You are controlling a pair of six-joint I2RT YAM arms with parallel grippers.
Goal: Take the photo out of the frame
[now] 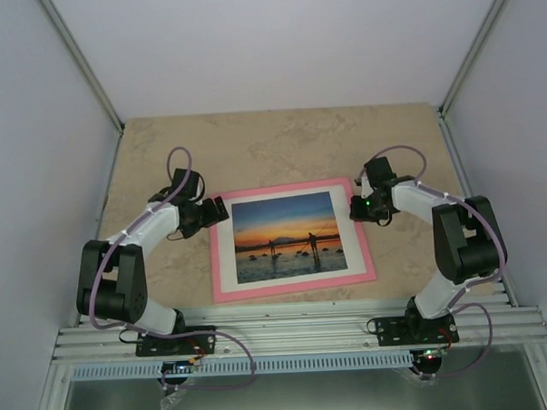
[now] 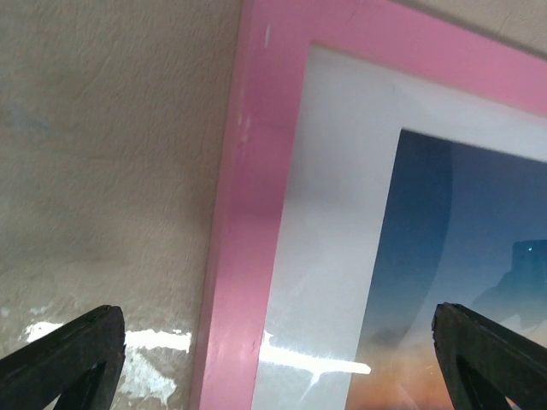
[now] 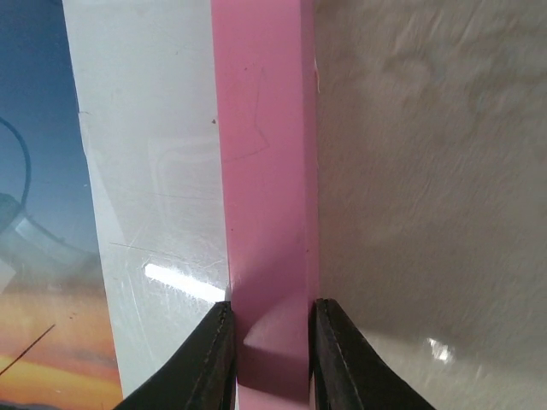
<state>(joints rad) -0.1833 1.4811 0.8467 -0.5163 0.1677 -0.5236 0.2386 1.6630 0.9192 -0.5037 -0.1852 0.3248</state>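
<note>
Right wrist view shows the right gripper (image 3: 272, 309) clenched on the right rail of the frame (image 3: 265, 171). One finger sits at the rail's inner edge beside the white mat (image 3: 145, 154), and the other sits at its outer edge over the counter (image 3: 427, 171). The left gripper (image 2: 275, 312) hangs released, jaws wide, straddling the left rail near the far left corner without touching it.

The step in hand looks like getting hold of the frame, not yet reaching the photo (image 1: 288, 236). The photo lies face up, flat inside the frame and bordered by the mat on all sides, so the back probably has to be reached first. The next move likely calls for the left gripper to come down and pinch its rail. Both arms would then need to lift evenly and turn the frame over, since a one-sided pull on such a thin rail could twist it.

From above, the frame lies flat on the counter between the two arms. The photo sits just inboard of each gripper, separated from the fingers by rail and mat.
</note>
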